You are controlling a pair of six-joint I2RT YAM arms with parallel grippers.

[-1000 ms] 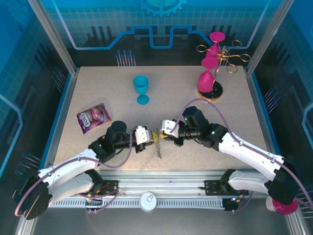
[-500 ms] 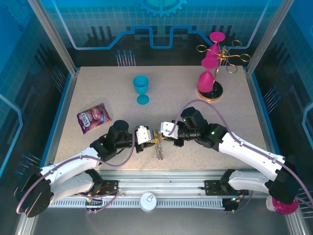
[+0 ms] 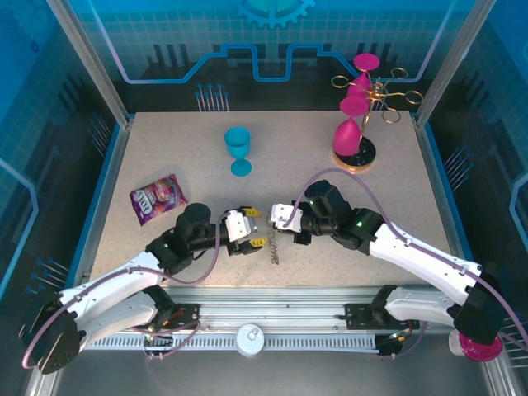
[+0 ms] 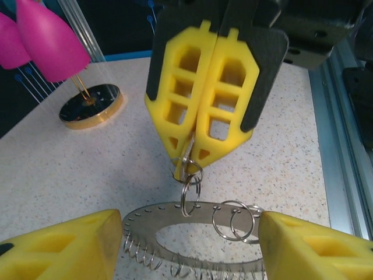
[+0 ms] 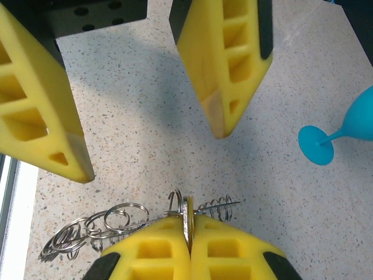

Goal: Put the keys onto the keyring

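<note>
Over the table (image 3: 371,165), right gripper (image 3: 279,224) pinches keyring (image 4: 157,213); left gripper (image 3: 255,228) gapes.

Probably lab: aluminium-framed enclosure (image 3: 89,62)

keyring (image 4: 160,212): grey coil-edged loop hung from small rings (image 4: 190,189) | keys (image 5: 187,211): brassy piece pinched in right tool (image 4: 189,155)

Top external: fixed high behind both arm bases, looking down over the speckled beige worktop (image 3: 165,157). Left wrist faces the right pincer (image 4: 190,164), right wrist the left pincer (image 5: 150,153); both close, low, sharing the dark grey frilly metal keyring (image 4: 169,213).
</note>
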